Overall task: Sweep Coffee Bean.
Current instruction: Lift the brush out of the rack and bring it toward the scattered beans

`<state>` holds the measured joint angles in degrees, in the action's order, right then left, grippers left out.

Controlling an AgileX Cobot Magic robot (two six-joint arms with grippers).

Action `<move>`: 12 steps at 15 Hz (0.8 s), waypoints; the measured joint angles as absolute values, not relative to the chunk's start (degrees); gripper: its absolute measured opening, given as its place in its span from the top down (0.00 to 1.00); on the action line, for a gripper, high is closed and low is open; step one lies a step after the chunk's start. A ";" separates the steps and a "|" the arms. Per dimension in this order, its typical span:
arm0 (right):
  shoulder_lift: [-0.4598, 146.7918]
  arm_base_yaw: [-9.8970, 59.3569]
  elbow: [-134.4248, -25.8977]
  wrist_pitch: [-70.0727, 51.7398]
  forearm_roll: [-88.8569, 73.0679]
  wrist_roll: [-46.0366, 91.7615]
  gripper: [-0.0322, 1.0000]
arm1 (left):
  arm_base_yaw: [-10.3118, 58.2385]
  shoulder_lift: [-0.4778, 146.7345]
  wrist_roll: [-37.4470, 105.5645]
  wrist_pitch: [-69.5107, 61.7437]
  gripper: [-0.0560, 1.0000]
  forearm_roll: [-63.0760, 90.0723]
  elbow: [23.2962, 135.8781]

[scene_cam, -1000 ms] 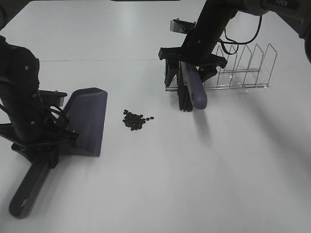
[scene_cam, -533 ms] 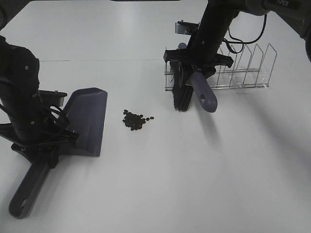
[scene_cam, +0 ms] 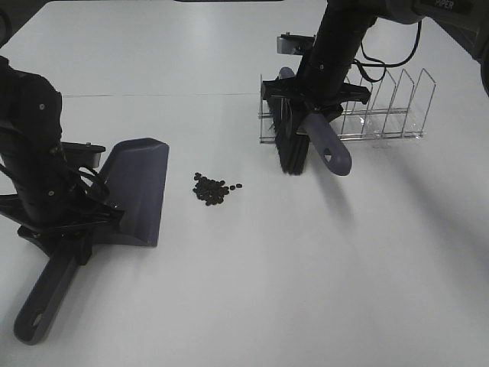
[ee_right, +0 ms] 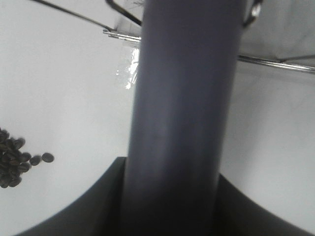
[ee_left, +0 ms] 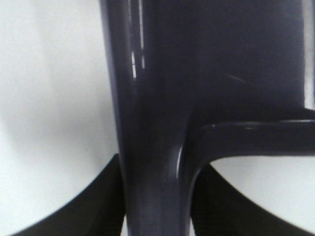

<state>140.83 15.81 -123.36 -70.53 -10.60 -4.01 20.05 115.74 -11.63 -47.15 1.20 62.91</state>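
Beyond the right claw (ee_right: 170, 201), seen from its wrist, the brush (ee_right: 179, 98) handle hides the bristles; the coffee bean (ee_right: 15, 160) pile beside it is blurred (half cropped). Beyond the left claw (ee_left: 157, 206), the dustpan (ee_left: 197, 73) blade runs off-frame.

Robot lab, plain white bench (scene_cam: 306, 290)

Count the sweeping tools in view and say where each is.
2. The dustpan lies on the table at the left, its handle in the left gripper. The brush is at the right, in the right gripper, bristles down by the wire rack.
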 joint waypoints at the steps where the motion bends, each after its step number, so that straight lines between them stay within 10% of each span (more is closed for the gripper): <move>1: 139.74 15.81 -123.01 -70.47 -10.08 -4.07 0.67 | 20.05 115.74 -11.63 -47.15 0.62 1.20 62.91; 12: 118.83 26.07 -105.02 -70.70 8.08 -8.59 0.68 | 24.75 115.74 -20.86 -46.93 0.62 -5.21 62.91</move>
